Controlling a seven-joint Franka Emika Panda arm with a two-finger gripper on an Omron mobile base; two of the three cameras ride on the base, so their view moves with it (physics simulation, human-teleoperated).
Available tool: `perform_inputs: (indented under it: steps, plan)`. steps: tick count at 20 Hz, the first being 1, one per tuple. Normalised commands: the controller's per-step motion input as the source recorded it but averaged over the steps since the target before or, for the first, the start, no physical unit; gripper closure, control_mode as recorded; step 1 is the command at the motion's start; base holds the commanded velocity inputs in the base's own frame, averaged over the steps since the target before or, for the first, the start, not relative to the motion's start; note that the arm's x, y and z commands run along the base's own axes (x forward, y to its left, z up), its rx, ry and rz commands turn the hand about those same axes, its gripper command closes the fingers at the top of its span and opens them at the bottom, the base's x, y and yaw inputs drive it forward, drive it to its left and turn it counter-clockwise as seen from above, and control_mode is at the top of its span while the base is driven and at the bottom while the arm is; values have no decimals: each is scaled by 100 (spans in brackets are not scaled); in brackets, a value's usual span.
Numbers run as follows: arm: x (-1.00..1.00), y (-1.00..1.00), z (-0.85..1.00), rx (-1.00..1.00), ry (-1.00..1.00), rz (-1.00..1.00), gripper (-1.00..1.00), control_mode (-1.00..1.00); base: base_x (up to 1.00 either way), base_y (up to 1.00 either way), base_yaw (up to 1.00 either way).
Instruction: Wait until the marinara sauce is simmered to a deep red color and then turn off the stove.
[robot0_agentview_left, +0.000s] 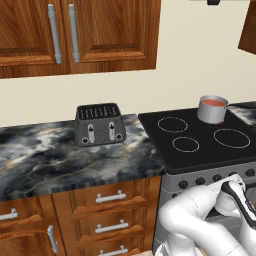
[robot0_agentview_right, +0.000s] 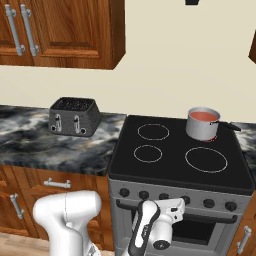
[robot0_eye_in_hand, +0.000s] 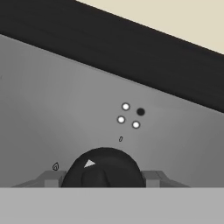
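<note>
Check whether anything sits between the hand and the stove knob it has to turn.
Nothing visible does. In the hand view the black knob sits right between the fingertips, against the stove's grey front panel. The hand is at the knob row.

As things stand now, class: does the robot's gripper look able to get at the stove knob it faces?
Probably yes. In the hand view the black knob sits between the two finger tips, against the stove front panel, with nothing between. The gripper is at the knob row, seemingly already closed on that knob.
</note>
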Motion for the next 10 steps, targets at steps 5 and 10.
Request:
perform_inputs:
  steps: [5, 10]
  plan:
    - [0, 0, 0, 0, 0, 0, 100, -100, 0, 0, 0]
    - [0, 0, 0, 0, 0, 0, 100, -100, 0, 0, 0]
